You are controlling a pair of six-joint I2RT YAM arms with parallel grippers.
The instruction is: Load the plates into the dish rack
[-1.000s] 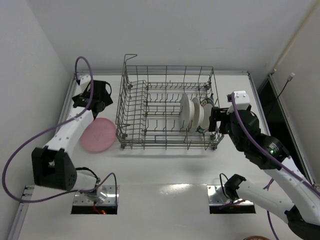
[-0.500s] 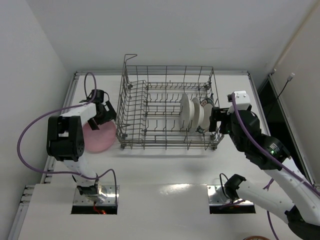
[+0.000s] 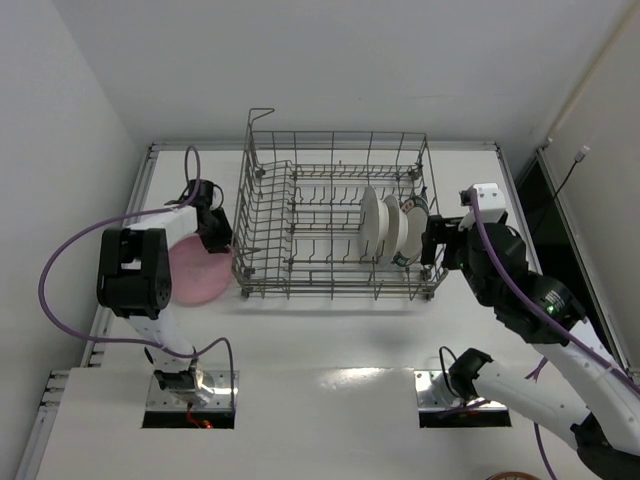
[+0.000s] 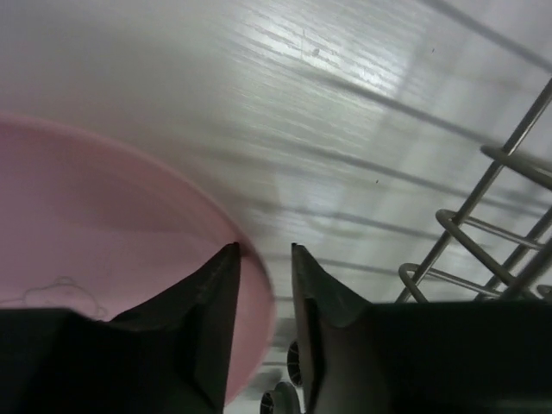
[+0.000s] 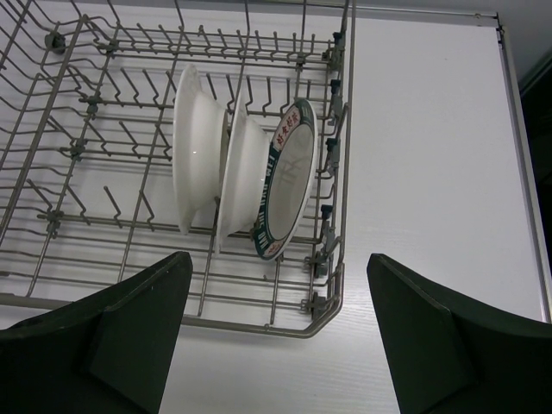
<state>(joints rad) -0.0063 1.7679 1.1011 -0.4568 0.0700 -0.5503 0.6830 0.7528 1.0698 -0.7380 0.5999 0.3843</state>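
The pink plate [image 3: 192,272] lies flat on the table left of the dish rack [image 3: 330,292]. My left gripper [image 3: 218,238] is low at the plate's right rim. In the left wrist view its jaws [image 4: 265,250] stand narrow, closed round the rim of the pink plate [image 4: 112,216], with rack wires [image 4: 483,259] close on the right. Two white plates [image 5: 191,147] [image 5: 240,172] and a teal-rimmed plate [image 5: 289,177] stand upright in the rack's right end [image 5: 341,172]. My right gripper [image 3: 432,240] hovers open just outside that end, its fingers [image 5: 278,263] wide apart and holding nothing.
The rack fills the table's middle, with a raised wire loop [image 3: 262,113] at its far left corner. White walls close in at the back and left. A dark gap [image 3: 545,200] runs along the right edge. The pink plate sits close to the rack's left wall.
The left arm has folded in and dropped to the pink plate's right rim, and its jaws have narrowed from wide open onto the rim. The right arm has barely shifted.
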